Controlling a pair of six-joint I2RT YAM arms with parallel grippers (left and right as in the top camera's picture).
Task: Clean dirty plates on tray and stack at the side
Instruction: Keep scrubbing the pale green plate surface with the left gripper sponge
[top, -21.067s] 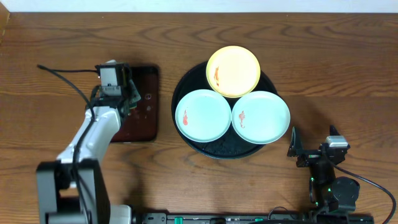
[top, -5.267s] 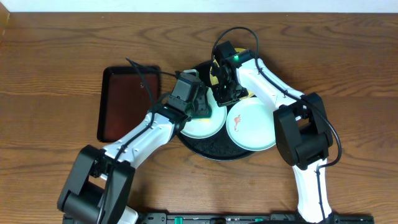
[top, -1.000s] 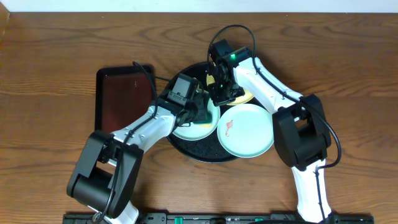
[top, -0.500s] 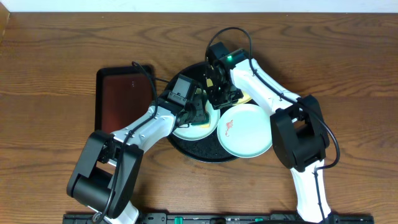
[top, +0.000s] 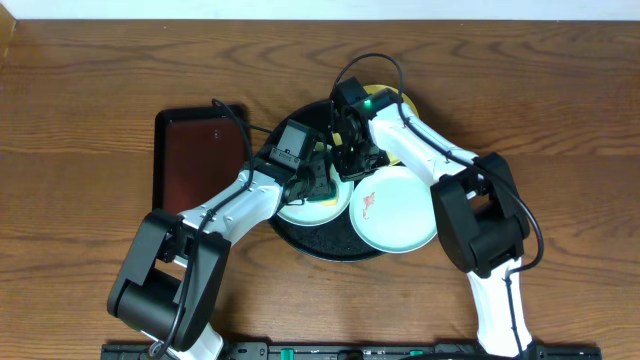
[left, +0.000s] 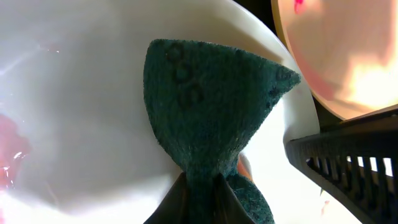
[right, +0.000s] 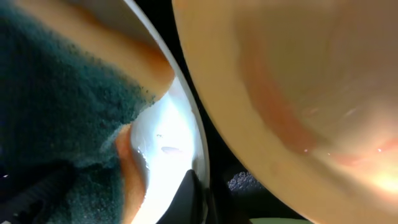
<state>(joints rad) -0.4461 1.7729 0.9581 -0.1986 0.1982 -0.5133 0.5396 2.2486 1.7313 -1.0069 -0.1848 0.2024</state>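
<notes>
Sponge is pinched in the left gripper and pressed onto a mint plate, which lies on the tray for scrubbing. At that plate's rim the right gripper is pressed together, probably as a steady. Both arms are reached inward, wrists angled down.

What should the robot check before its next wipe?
1. The left gripper pinches the sponge: ok.
2. The sponge rests on the pale plate: ok.
3. That plate is free of its red smear: not ok.
4. The right gripper grips that plate's rim: cannot tell.
5. The other pale plate is clean: not ok, smeared.
6. The pale plate sits on the black tray: ok.
</notes>
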